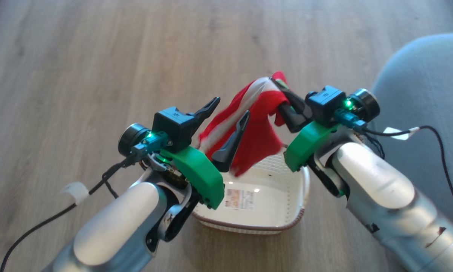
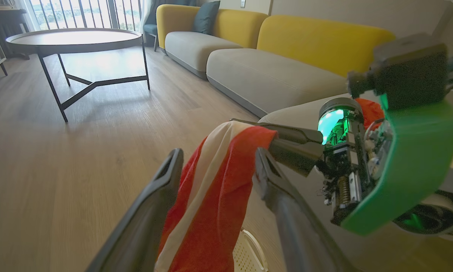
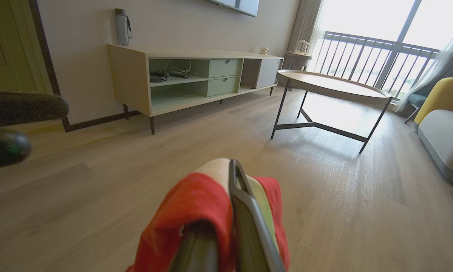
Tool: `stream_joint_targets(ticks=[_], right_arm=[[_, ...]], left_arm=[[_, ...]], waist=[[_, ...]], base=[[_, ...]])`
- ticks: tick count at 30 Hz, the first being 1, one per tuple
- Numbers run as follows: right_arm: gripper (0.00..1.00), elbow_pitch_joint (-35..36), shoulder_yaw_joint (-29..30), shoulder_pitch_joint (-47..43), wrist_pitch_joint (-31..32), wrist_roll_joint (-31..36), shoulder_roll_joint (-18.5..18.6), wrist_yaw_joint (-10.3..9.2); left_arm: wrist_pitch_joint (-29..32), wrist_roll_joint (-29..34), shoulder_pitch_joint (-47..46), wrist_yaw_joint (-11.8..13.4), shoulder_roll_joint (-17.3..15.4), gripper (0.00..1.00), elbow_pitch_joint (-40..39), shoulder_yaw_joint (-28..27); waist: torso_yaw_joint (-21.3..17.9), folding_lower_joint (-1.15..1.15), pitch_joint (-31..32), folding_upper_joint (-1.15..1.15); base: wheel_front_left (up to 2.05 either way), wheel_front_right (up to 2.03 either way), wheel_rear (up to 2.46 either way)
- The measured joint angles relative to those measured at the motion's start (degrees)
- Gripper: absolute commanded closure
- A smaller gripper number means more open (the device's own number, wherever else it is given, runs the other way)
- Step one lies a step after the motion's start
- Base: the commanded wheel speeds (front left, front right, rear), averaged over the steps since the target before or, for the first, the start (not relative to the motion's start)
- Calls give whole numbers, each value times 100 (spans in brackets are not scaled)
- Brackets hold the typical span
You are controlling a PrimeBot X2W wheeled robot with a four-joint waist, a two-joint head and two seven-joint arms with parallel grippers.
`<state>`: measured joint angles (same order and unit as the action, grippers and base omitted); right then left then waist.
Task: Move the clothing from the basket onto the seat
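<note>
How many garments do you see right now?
1: the clothing hangs from the shut right gripper above the basket, between the fingers of the open left gripper. That gripper hides part of the basket floor.

Soft cloth clothing (image 1: pixel 258 139), glossy perforated plastic basket (image 1: pixel 249 227), matt wood-grain floor (image 1: pixel 98 56)

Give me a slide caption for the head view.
Right gripper holds the clothing above the basket; left gripper open around it, seat at right.

Head view steep, downward — wrist views close, level; clothing (image 1: pixel 260 138) in all three.
</note>
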<state>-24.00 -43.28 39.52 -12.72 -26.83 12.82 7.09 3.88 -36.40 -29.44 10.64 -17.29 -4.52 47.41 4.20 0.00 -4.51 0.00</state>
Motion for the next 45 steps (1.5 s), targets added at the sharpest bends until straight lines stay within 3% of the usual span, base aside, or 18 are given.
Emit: stream_joint_targets(ticks=[6,19,24,36,41,45], right_arm=[[100,359,302,-54,55,70,51,0],[100,1174,1103,-711,468,286,334,0],[100,1416,1500,-1062,602,361,490,0],[100,1845,2395,-1534,710,409,522,0],[100,1675,3237,-1393,760,237,245,0],[100,1274,4153,-569,849,216,200,0]], left_arm=[[0,0,32,15,-27,0,-15,16],[7,0,81,51,-10,0,-175,119],[7,0,80,51,15,0,-180,190],[169,52,31,54,21,0,-277,277],[261,159,-214,58,16,0,-402,328],[277,211,-362,105,31,0,-428,338]], waist=[[-559,0,-7,0],[-2243,0,10,0],[-2628,0,-45,0],[-2368,0,-500,0],[-2175,0,-976,0],[-1953,1,-1442,0]], base=[[0,0,0],[0,0,0],[0,0,0],[0,0,0],[0,0,0],[0,0,0]])
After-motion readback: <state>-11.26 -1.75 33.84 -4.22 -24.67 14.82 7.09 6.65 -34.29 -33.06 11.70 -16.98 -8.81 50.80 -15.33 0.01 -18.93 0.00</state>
